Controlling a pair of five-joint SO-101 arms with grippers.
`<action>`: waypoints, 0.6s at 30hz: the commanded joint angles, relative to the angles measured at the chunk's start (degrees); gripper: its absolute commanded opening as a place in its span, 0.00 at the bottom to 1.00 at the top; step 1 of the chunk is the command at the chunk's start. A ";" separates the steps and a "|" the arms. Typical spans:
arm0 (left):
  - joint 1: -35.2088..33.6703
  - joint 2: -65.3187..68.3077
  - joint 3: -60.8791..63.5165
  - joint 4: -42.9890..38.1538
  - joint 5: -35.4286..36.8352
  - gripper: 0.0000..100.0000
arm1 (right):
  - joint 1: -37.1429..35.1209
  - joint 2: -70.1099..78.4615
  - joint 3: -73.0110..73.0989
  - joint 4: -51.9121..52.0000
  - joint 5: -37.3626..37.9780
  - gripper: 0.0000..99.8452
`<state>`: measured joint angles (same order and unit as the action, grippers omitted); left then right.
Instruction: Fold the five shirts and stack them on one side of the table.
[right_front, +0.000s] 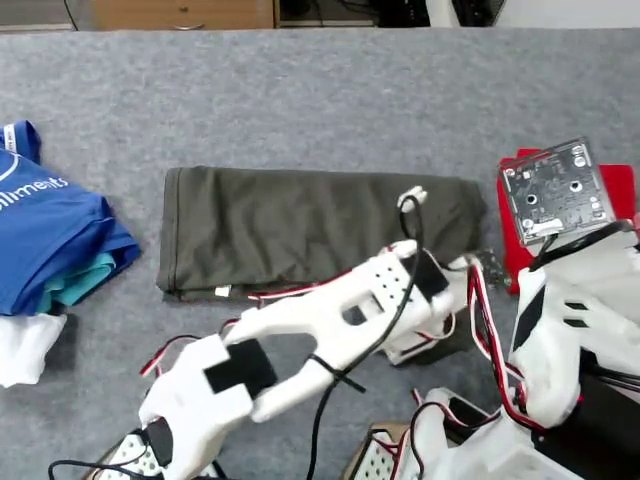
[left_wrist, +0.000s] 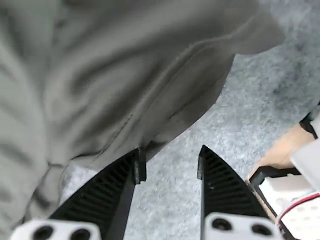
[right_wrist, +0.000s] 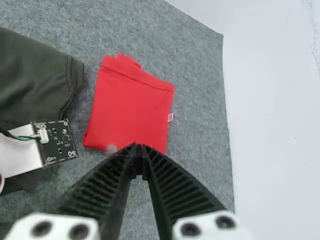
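A dark olive shirt, folded into a long strip, lies across the middle of the grey mat. My left arm stretches from the near edge to the strip's near right corner. There my left gripper is open and low over the mat, with one fingertip at the olive shirt's hem. A folded red shirt lies at the right side. My right gripper hangs shut and empty above its near edge. A folded blue shirt sits at the far left on teal and white cloth.
The mat ends just right of the red shirt, where a white surface begins. A circuit board on the right arm covers part of the red shirt from above. Bare mat lies behind the olive strip.
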<state>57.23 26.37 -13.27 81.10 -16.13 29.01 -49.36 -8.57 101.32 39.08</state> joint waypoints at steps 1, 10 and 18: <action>1.14 0.92 -4.48 0.26 0.35 0.18 | 0.57 -0.04 -1.63 0.70 -0.62 0.00; -2.46 3.56 -17.14 0.70 0.44 0.18 | 0.57 -0.04 -1.27 0.70 -0.18 0.00; -3.08 8.04 -19.34 2.64 0.09 0.18 | 0.57 -0.40 1.54 -0.88 -0.09 0.00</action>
<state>55.47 33.67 -29.80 83.12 -16.13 29.01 -49.27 -7.08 101.32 39.08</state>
